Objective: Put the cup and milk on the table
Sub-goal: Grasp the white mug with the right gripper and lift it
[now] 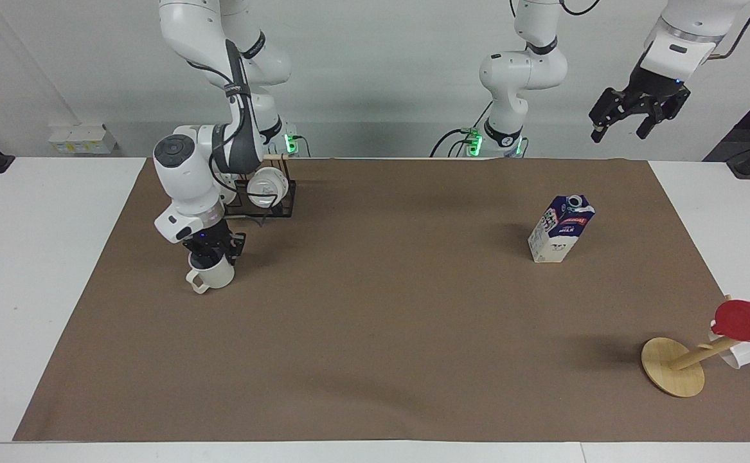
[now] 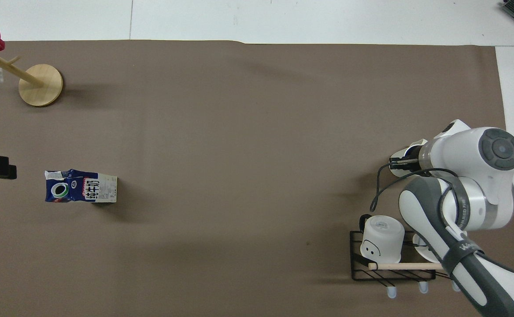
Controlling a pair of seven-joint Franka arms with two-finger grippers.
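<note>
Cream cup [image 1: 214, 275] stands on the brown mat [image 1: 375, 334] of the table [image 1: 34, 270], toward the right arm's end, farther from the robots than the black rack [image 1: 265, 199]. Right gripper [image 1: 211, 252] is closing on its rim. Milk [image 1: 561, 229] stands upright toward the left arm's end. Left gripper [image 1: 627, 122] waits high, jaws wide.
</note>
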